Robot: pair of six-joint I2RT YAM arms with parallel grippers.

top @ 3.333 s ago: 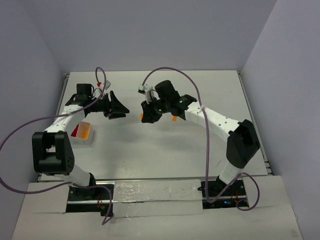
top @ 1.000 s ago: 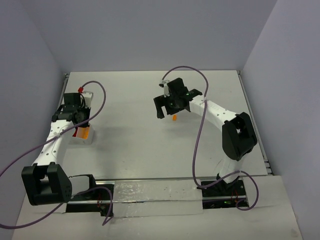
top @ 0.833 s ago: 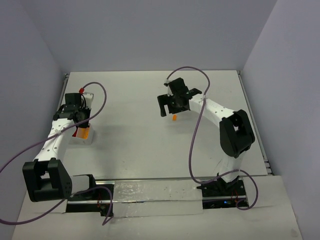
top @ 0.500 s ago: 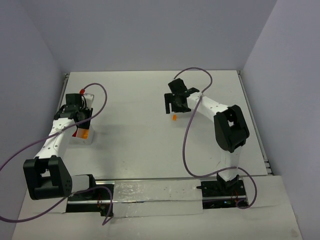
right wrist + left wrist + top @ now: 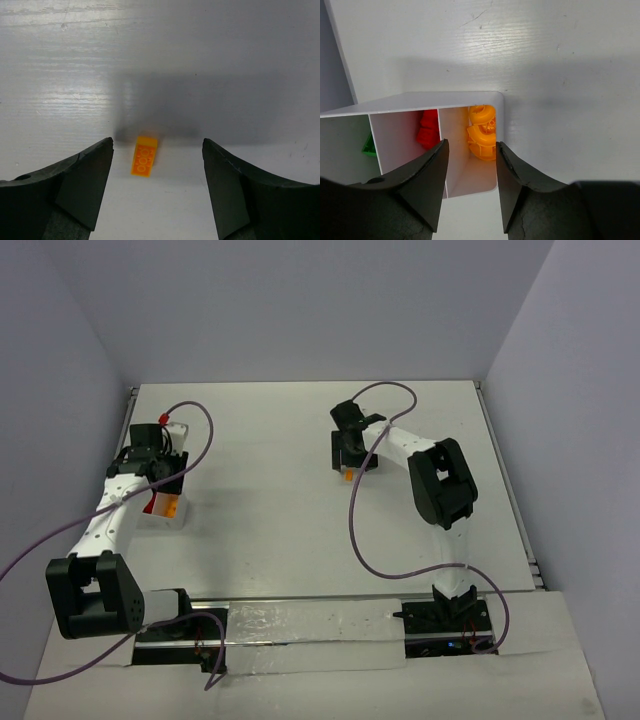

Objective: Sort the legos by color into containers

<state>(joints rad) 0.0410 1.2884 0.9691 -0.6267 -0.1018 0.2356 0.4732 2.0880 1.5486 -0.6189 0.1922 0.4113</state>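
Though untouched, lego point(image 5: 144, 156) beneath right claw point(image 5: 157, 144)

My right hand point(image 5: 157, 145) has its fingers spread with the orange brick point(image 5: 144, 156) between them, bare surface point(image 5: 225, 60) on every side. Under my left hand point(image 5: 471, 145) the tray point(image 5: 420, 102) wall, divider point(image 5: 440, 125) and piled orange pieces point(image 5: 481, 137) crowd the narrow gap

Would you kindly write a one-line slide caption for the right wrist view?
Open right gripper hovers above a lone orange lego lying on the white table.
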